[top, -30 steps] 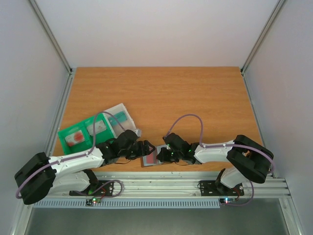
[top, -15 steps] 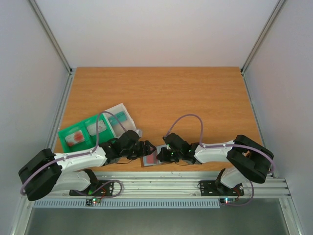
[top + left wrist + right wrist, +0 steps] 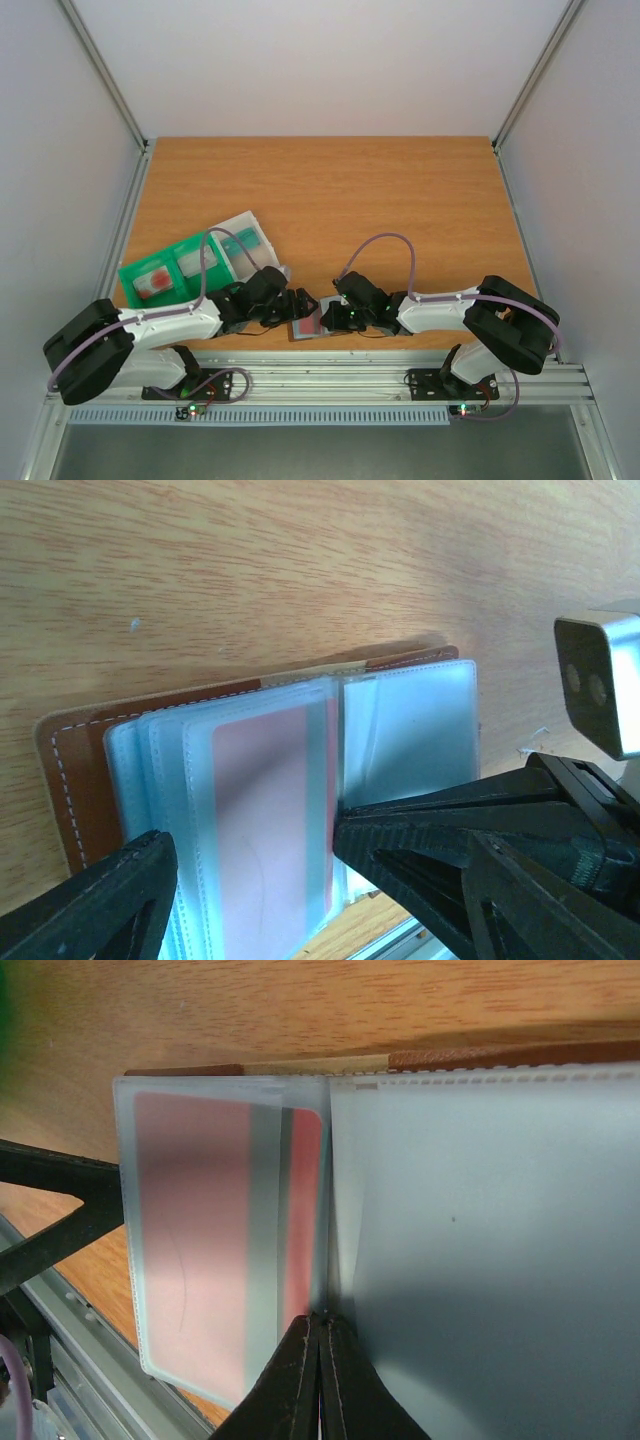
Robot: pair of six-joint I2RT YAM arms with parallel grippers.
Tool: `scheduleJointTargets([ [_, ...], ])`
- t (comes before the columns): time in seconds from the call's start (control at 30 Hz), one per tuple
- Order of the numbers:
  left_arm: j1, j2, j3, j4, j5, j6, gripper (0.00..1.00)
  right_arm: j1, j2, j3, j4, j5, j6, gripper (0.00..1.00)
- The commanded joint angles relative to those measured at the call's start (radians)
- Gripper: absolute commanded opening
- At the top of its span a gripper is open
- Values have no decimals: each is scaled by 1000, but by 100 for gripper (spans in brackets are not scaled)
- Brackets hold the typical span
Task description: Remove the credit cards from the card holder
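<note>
One card holder (image 3: 82, 770), one green tray (image 3: 133, 274)

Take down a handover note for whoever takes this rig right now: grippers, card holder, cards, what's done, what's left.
Left gripper: open, jaws straddling the clear sleeves.
Right gripper: shut, tips at the sleeves' centre fold.
Brown folding card holder: lying open at the near edge of the wooden table, between both grippers.
Done: pale cards lie on the flat green tray.
Left: a pink card sits in a sleeve; pull it out.
</note>
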Motion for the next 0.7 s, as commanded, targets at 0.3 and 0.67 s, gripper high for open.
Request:
scheduleJointTargets([
  [0.3,-5,8,26,74,15,15,79,5,12,-22,-31,38,-4,4],
  [0.67,-5,-8,24,119,61,-12,79,5,6,-25,-25,38,-4,5],
])
